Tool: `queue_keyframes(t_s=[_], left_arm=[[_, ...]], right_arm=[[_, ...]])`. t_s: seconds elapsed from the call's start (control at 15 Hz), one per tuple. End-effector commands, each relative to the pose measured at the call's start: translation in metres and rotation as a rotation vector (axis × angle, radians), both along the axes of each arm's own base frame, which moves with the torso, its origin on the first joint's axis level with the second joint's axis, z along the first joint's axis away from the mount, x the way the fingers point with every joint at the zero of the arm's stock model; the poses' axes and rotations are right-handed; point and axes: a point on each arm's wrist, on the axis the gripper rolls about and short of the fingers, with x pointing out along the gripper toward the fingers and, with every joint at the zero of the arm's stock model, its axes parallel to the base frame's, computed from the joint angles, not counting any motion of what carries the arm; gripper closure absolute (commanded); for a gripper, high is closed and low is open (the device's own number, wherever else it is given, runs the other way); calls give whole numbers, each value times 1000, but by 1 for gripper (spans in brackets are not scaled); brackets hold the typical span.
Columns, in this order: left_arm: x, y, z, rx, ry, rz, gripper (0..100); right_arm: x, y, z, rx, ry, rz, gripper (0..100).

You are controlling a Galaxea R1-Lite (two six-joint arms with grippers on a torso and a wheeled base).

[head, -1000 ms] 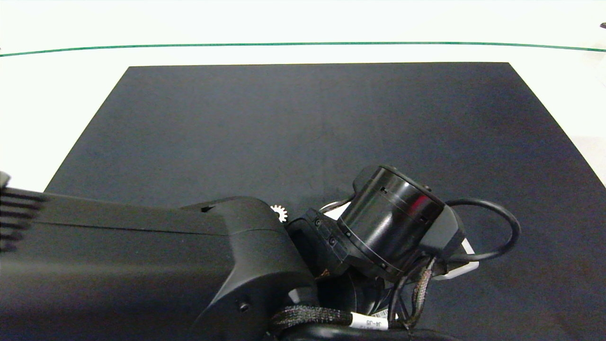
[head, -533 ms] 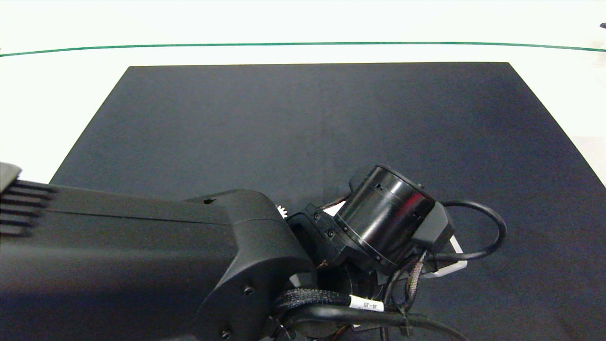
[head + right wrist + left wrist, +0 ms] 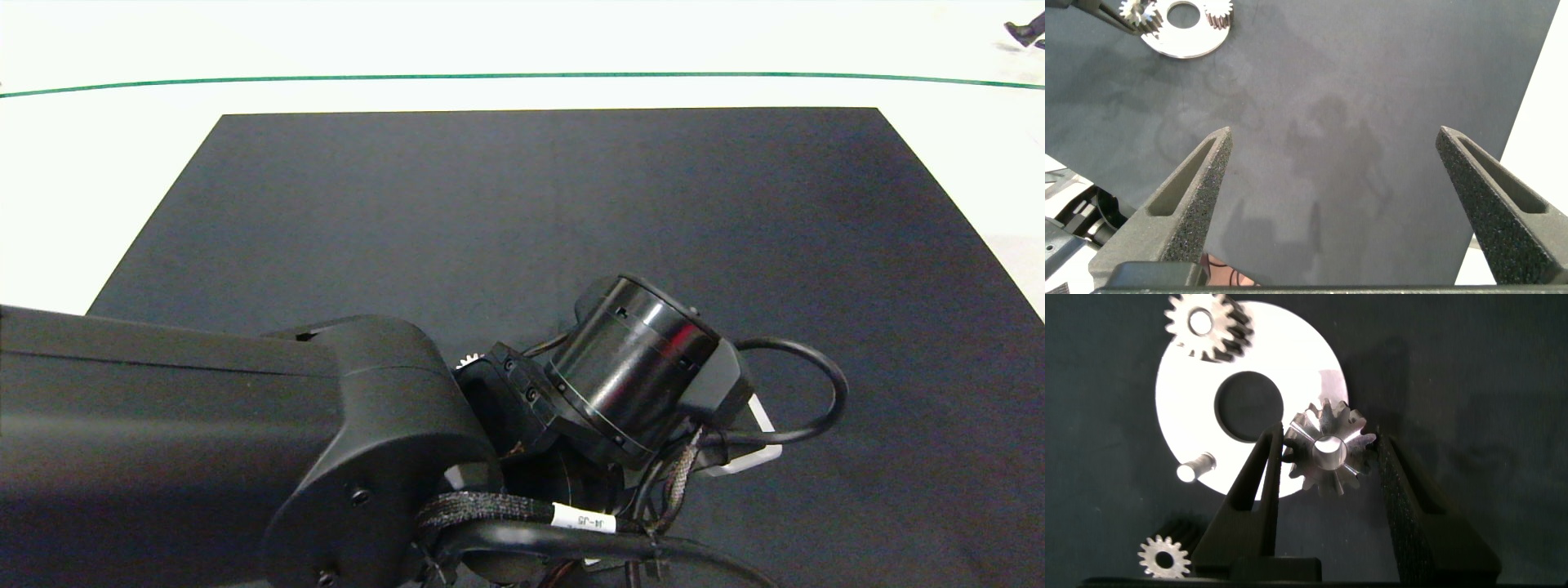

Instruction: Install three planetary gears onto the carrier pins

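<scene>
Your left arm (image 3: 204, 441) reaches in over the near edge of the dark mat (image 3: 571, 204) on the tabletop, hiding most of the work from above. Its left pincer (image 3: 1327, 461) hangs over the white disc (image 3: 1192, 400), partly closed around a gear (image 3: 1327, 449); whether the pads clamp it or just bracket it, you cannot tell. That gear sits at the disc's rim and looks like it is on a pin. A second gear (image 3: 1207, 325) sits on the opposite rim, apparently mounted. One bare pin (image 3: 1196, 468) stands free, and the third gear (image 3: 1166, 555) lies on the mat just off the disc. So roughly two are on and one is left. Your right pincer (image 3: 1331, 171) hovers wide open and empty, well away.
</scene>
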Motion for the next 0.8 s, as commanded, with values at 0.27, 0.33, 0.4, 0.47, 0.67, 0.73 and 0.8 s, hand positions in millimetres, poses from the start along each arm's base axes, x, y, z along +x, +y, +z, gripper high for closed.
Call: queue_keyframes(t_s=[0.27, 0.33, 0.4, 0.47, 0.67, 0.73, 0.8], left_arm=[[3, 1, -4, 13, 2, 9, 90], [4, 2, -4, 13, 3, 12, 90], [4, 2, -6, 17, 5, 12, 90], [5, 0, -9, 13, 4, 13, 90], [6, -2, -10, 6, -3, 11, 90], [7, -3, -11, 7, -2, 13, 90], [8, -3, -12, 10, 0, 13, 90]], right_arm=[[-1, -1, -2, -8, 9, 0, 0], [-1, -1, -2, -8, 9, 0, 0], [-1, -1, -2, -8, 11, 0, 0], [-1, -1, -2, -9, 12, 2, 0], [-1, 0, -2, -10, 13, 2, 0], [-1, 0, -2, -8, 14, 0, 0], [-1, 0, -2, -10, 13, 0, 0]])
